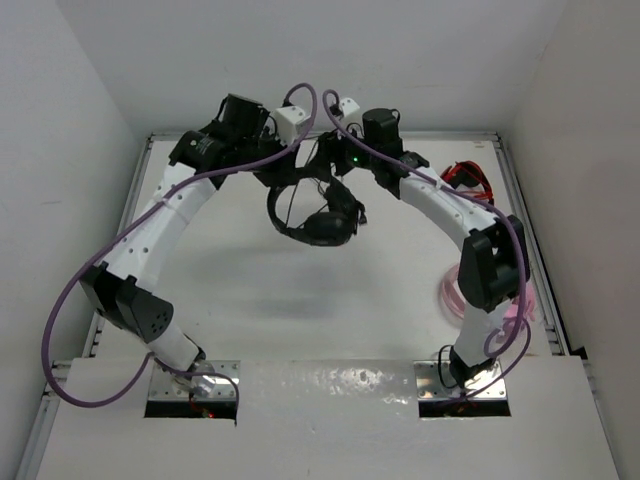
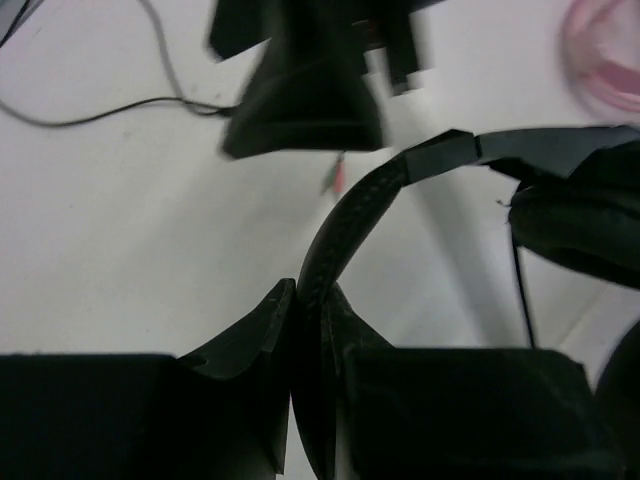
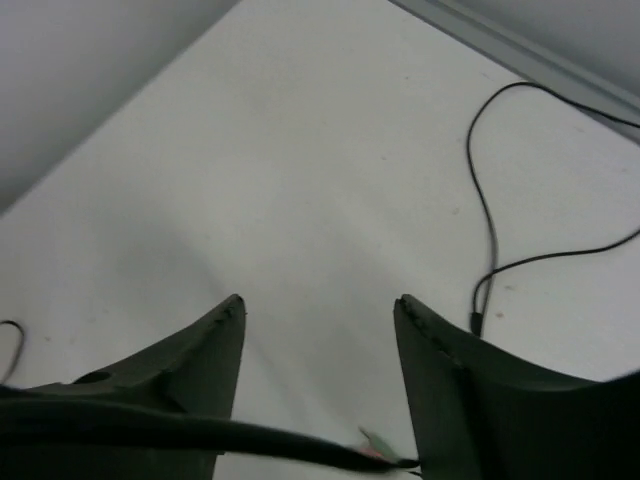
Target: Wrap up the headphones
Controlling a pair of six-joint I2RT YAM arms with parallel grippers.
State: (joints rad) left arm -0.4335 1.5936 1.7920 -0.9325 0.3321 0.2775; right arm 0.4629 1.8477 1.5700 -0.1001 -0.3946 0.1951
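Note:
The black headphones (image 1: 322, 222) hang above the table at the far middle. My left gripper (image 1: 272, 180) is shut on their headband (image 2: 352, 212); in the left wrist view (image 2: 312, 290) the band runs up from between the jaws to an earcup (image 2: 580, 215) at the right. My right gripper (image 1: 322, 165) is just behind the headphones and is open (image 3: 320, 305). A stretch of the thin black cable (image 3: 200, 435) with a pinkish plug (image 3: 375, 450) crosses low between its fingers. More cable (image 3: 490, 230) hangs in the air.
Red headphones (image 1: 468, 178) lie at the far right by the wall. Pink headphones (image 1: 455, 295) lie near the right arm and also show in the left wrist view (image 2: 605, 50). White walls enclose the table on three sides.

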